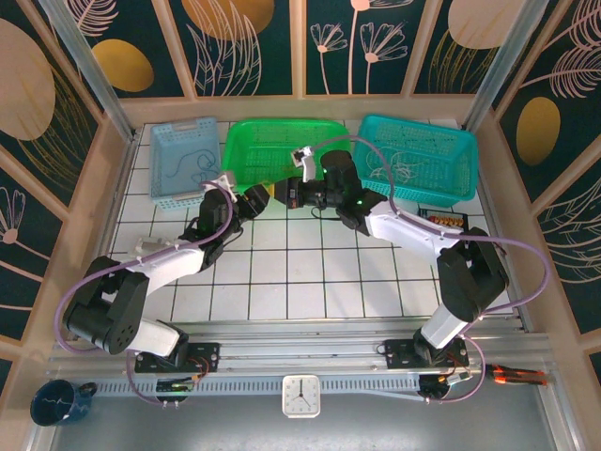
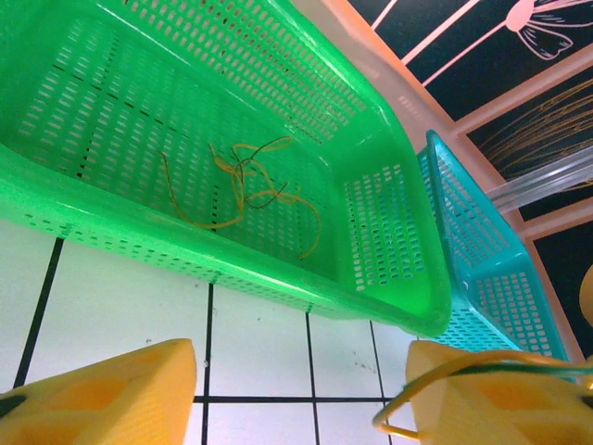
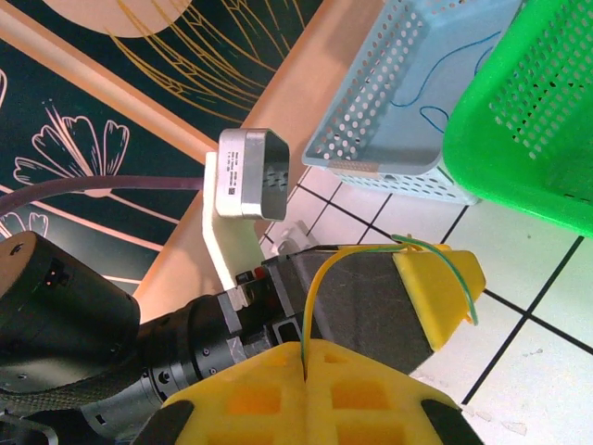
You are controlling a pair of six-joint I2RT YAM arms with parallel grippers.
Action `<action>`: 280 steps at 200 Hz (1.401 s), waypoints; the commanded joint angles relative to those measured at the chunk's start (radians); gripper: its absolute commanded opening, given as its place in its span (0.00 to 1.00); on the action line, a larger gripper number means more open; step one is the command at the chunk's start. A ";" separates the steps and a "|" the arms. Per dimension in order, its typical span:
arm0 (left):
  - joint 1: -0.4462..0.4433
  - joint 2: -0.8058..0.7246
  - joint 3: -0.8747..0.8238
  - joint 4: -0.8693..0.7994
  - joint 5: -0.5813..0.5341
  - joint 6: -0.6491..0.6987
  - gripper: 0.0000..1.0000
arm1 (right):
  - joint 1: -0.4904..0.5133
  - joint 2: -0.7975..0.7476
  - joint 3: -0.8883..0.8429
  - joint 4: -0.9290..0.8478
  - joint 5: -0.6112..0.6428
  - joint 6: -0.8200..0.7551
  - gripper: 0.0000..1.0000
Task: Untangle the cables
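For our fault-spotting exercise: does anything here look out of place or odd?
Yes. A thin yellow-green wire hangs in mid-air: pinched in the shut right gripper, it arcs across and hooks over one yellow fingertip of the open left gripper.

White-tiled tbl holds blue basket, green basket, teal basket, maybe small box.

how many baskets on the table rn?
3, in a row along the far wall: light-blue basket on the left, green basket in the middle, teal basket on the right. Nothing suggests a hidden one.
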 commanded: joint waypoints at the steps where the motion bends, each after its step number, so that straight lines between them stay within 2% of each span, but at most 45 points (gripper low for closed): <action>1: -0.003 -0.015 -0.013 0.052 -0.029 0.005 0.48 | 0.005 -0.040 -0.014 0.049 -0.001 0.031 0.00; 25: -0.003 0.006 -0.008 0.018 -0.050 0.026 0.19 | -0.023 -0.054 -0.013 0.091 -0.038 0.071 0.00; 51: -0.003 0.024 -0.020 -0.017 -0.080 0.056 0.00 | -0.082 -0.095 -0.015 0.148 -0.079 0.130 0.00; 101: -0.002 0.033 -0.064 -0.015 -0.104 0.077 0.00 | -0.147 -0.146 -0.004 0.177 -0.095 0.154 0.00; 110: -0.003 0.034 -0.067 -0.018 -0.105 0.080 0.03 | -0.190 -0.142 -0.001 0.185 -0.096 0.157 0.00; 151: -0.002 0.026 -0.079 -0.038 -0.109 0.097 0.14 | -0.256 -0.092 0.032 0.248 -0.119 0.188 0.00; 235: -0.002 -0.029 -0.136 -0.058 -0.129 0.106 0.24 | -0.306 0.110 0.124 0.306 -0.135 0.196 0.00; 280: 0.001 -0.116 -0.148 -0.102 -0.155 0.128 0.42 | -0.305 0.283 0.190 0.334 -0.125 0.193 0.00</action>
